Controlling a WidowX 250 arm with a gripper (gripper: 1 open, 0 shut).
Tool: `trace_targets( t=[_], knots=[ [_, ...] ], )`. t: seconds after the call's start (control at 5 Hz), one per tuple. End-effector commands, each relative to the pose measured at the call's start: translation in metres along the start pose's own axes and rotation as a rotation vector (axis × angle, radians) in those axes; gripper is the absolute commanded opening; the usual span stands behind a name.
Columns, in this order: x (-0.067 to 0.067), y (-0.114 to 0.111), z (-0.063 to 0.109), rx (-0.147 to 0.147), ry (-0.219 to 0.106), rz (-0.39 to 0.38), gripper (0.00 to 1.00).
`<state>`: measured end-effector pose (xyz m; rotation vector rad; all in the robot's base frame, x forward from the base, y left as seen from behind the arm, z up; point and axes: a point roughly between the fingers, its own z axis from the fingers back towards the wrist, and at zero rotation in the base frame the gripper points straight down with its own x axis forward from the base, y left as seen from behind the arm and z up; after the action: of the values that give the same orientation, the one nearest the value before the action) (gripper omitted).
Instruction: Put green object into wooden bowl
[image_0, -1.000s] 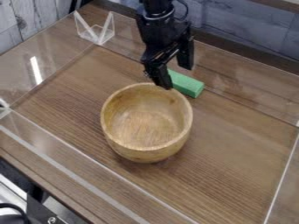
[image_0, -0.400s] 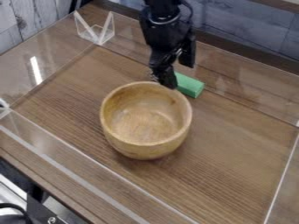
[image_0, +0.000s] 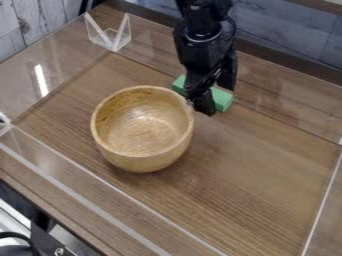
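On the wooden surface, inside low clear plastic walls, stands the wooden bowl. It is round, light tan, w/ thick walls and visible grain, and it is upright, left of centre in the view. Nothing lies in the bowl.

Just beside the bowl, at its upper right, lies the green object. It is a small bright-green block and it rests flat on the surface. Only part of it shows, because the arm stands in front of it. If the block touches the bowl rim, I cannot tell; they are very near.

Above the block is the black robot arm, coming down from the top edge of the view. Its fingers point steeply down and reach to the block's level. One finger shows dark at the block's left end, close to the bowl rim; the other is over the block, at its right end. The fingers are spread wide apart, not clenched, and the block is not lifted. Whether a fingertip already touches the block is not clear from this angle.

At the far left corner of the enclosure a small clear plastic piece stands, well apart from the bowl and the arm. Behind the surface is a grey wall.
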<state>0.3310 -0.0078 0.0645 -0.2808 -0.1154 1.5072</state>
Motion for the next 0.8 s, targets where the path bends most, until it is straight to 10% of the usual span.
trace_targets(
  t=[0.0, 0.6],
  knots=[
    [0.007, -0.01, 0.018, -0.043, -0.003, 0.007, 1.0],
    [0.008, -0.01, 0.03, -0.035, 0.006, -0.015, 1.0]
  ],
)
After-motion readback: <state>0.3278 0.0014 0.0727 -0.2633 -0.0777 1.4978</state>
